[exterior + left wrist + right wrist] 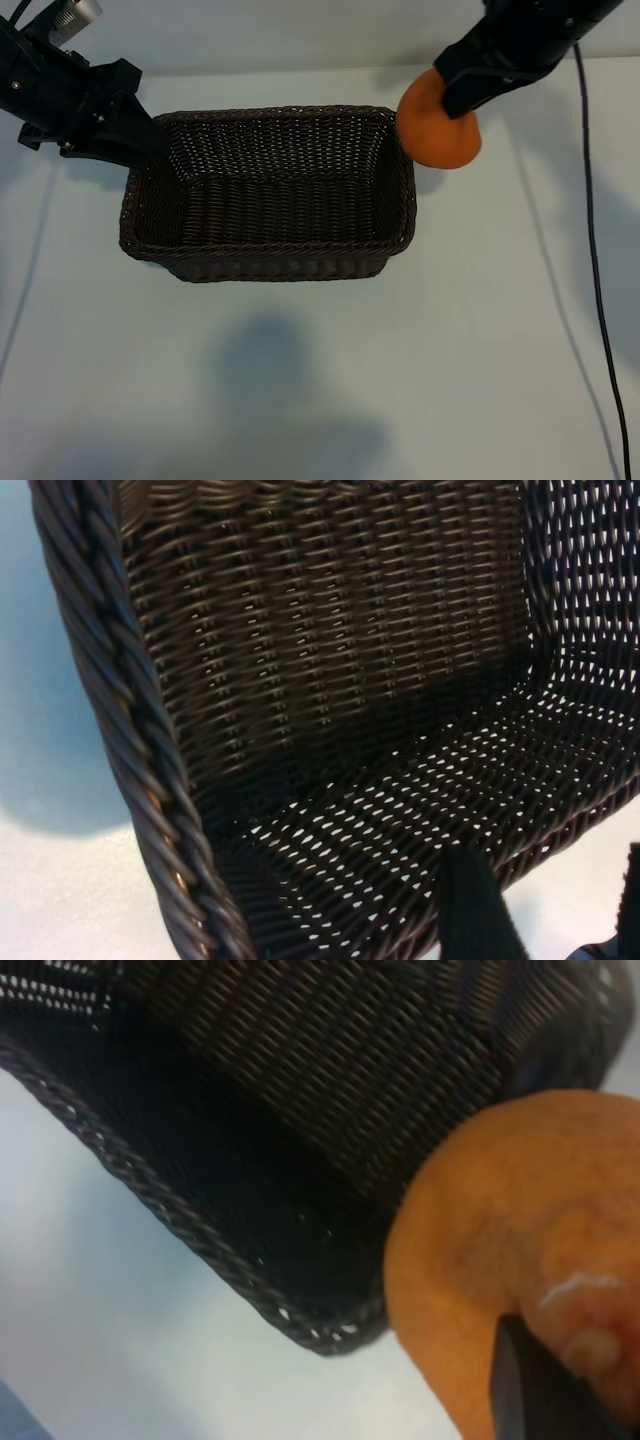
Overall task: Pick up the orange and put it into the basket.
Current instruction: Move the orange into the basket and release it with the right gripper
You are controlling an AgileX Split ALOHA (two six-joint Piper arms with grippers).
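The orange (435, 135) hangs above the table just off the far right corner of the basket (270, 245), with my right gripper (470, 95) shut on its upper part. In the right wrist view the orange (480, 1240) fills the corner beside one dark finger (535, 1390), and the basket's braided rim (200, 1230) lies beyond. My left gripper (148, 140) sits at the basket's far left corner. Its fingers stand apart, and I see nothing held between them. The left wrist view looks into the woven basket (130, 680), past that gripper (548, 868).
The basket stands on a white table (480, 330). A black cable (590, 220) runs down the right side of the table. A soft shadow (270, 390) lies on the table in front of the basket.
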